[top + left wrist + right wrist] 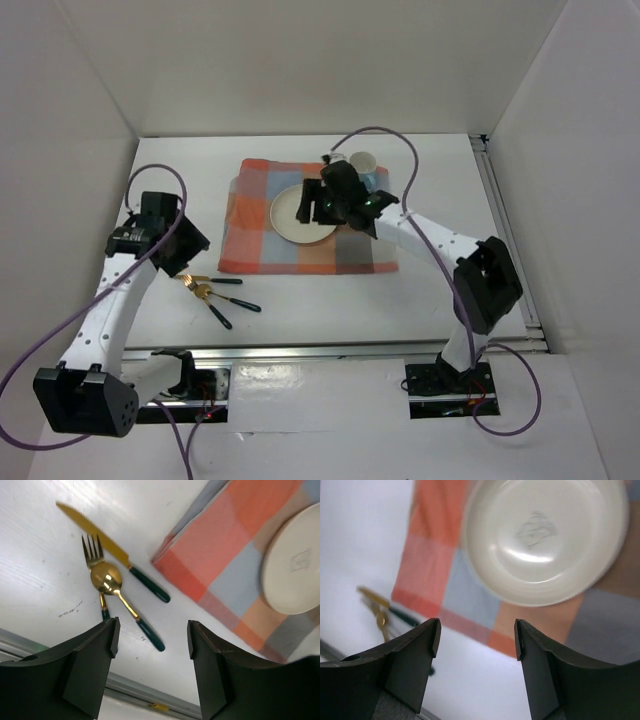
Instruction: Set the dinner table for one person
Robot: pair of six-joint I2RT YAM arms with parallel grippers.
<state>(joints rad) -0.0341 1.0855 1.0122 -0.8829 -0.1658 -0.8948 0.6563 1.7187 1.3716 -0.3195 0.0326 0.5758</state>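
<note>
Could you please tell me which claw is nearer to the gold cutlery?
Left. The left claw hovers open close beside the gold cutlery, on its left; the right claw is open over the plate on the checked cloth, farther away.

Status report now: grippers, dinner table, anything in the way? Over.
Both open, empty: left gripper near cutlery, right gripper above plate. Dinner table: plate on checked cloth, cutlery beside it. Nothing blocking seen.

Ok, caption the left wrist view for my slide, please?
Open left gripper over the white table, facing a gold knife, fork and spoon beside the checked cloth with its plate.
</note>
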